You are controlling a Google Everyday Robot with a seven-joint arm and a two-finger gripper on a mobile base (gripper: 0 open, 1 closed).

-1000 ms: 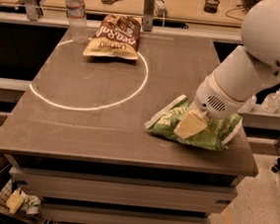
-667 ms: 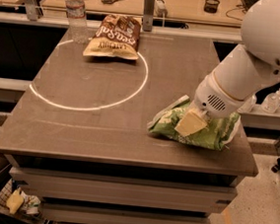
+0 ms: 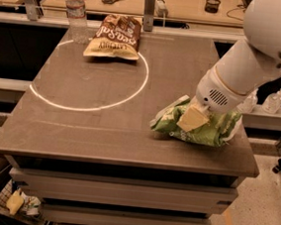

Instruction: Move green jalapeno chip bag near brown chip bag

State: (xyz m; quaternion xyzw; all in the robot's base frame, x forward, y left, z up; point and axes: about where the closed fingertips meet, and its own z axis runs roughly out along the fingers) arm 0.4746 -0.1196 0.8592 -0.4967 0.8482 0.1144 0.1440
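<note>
The green jalapeno chip bag (image 3: pixel 205 132) lies crumpled near the table's front right corner. My gripper (image 3: pixel 193 117) comes down on it from the right on the white arm (image 3: pixel 244 65) and is shut on the bag's middle, with one tan finger (image 3: pixel 191 119) showing on top. The brown chip bag (image 3: pixel 115 36), dark brown with white lettering and a tan bottom band, lies at the far side of the table, on the far edge of a white circle (image 3: pixel 91 77) marked on the top. The two bags are far apart.
A clear water bottle (image 3: pixel 76 12) stands left of the brown bag at the table's far left. Small bottles (image 3: pixel 273 101) stand on a shelf to the right, past the table edge (image 3: pixel 121 156). A bench with scissors (image 3: pixel 114 0) runs behind.
</note>
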